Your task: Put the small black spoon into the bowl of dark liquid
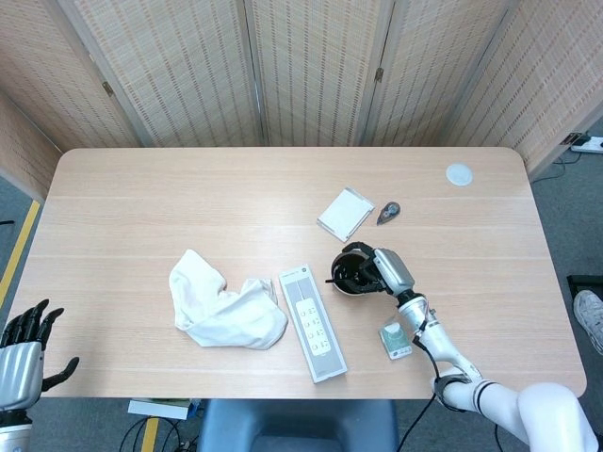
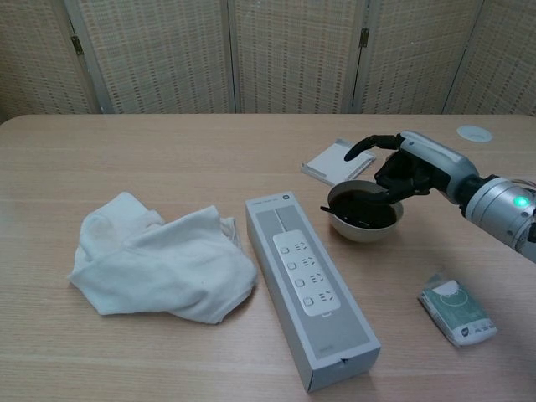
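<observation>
The white bowl (image 2: 365,226) of dark liquid stands right of the table's middle, also seen in the head view as the bowl (image 1: 345,288). The small black spoon (image 2: 328,210) lies in it, its handle poking out over the left rim. My right hand (image 2: 412,170) hovers over the bowl's right rim with its fingers spread, one reaching out above the liquid; I see nothing held in it. In the head view the right hand (image 1: 387,269) covers the bowl's right side. My left hand (image 1: 23,345) hangs off the table's near left corner, fingers apart and empty.
A long grey power-strip box (image 2: 311,289) lies just left of the bowl, with a crumpled white cloth (image 2: 159,264) further left. A tissue packet (image 2: 456,310) sits near the right forearm. Behind the bowl are a white card (image 2: 333,159), a small grey item (image 1: 387,214) and a white disc (image 2: 474,132).
</observation>
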Controlling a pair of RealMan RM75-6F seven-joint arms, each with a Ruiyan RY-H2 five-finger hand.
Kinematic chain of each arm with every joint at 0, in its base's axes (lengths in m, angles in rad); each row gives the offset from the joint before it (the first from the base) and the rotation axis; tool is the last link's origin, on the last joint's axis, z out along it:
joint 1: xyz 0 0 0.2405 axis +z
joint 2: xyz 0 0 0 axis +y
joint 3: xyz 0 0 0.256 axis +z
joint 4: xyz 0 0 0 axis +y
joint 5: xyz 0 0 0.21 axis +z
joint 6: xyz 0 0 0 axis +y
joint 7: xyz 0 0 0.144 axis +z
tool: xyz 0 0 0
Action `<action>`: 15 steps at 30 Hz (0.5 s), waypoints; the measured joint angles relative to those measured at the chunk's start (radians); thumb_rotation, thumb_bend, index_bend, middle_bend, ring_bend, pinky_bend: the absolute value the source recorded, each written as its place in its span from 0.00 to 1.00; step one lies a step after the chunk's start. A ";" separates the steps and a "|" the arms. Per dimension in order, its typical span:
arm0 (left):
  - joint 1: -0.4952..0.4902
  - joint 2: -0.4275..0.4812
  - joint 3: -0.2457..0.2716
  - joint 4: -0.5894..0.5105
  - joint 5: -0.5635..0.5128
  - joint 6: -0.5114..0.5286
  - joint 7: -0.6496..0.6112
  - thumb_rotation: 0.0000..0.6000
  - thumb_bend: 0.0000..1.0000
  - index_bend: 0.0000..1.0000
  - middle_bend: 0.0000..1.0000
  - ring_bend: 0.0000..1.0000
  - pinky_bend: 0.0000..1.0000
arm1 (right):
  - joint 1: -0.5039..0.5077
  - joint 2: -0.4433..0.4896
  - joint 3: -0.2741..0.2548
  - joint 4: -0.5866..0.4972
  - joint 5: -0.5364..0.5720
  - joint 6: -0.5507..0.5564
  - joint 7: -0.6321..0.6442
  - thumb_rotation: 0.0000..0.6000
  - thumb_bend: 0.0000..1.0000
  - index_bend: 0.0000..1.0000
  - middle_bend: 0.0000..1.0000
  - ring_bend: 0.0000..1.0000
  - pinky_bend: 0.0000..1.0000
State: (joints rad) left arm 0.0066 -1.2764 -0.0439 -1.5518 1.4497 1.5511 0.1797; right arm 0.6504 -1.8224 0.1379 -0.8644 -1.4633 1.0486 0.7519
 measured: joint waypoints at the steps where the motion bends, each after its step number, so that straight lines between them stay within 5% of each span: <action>1: 0.000 0.000 -0.001 -0.001 0.000 0.001 0.000 1.00 0.25 0.19 0.08 0.11 0.14 | -0.005 0.007 -0.002 -0.006 -0.004 0.013 -0.003 1.00 0.16 0.29 0.98 1.00 1.00; 10: -0.005 0.007 -0.006 -0.012 0.004 0.003 0.001 1.00 0.25 0.19 0.08 0.11 0.14 | -0.086 0.159 -0.030 -0.095 -0.044 0.161 -0.156 1.00 0.24 0.36 0.90 0.99 1.00; 15: -0.016 0.008 -0.012 -0.032 0.007 0.000 0.015 1.00 0.25 0.19 0.08 0.11 0.14 | -0.163 0.277 -0.050 -0.181 -0.055 0.261 -0.351 1.00 0.28 0.44 0.81 0.88 0.95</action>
State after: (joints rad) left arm -0.0090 -1.2683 -0.0564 -1.5840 1.4569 1.5511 0.1944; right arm 0.4873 -1.5450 0.0881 -1.0451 -1.5186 1.3099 0.4010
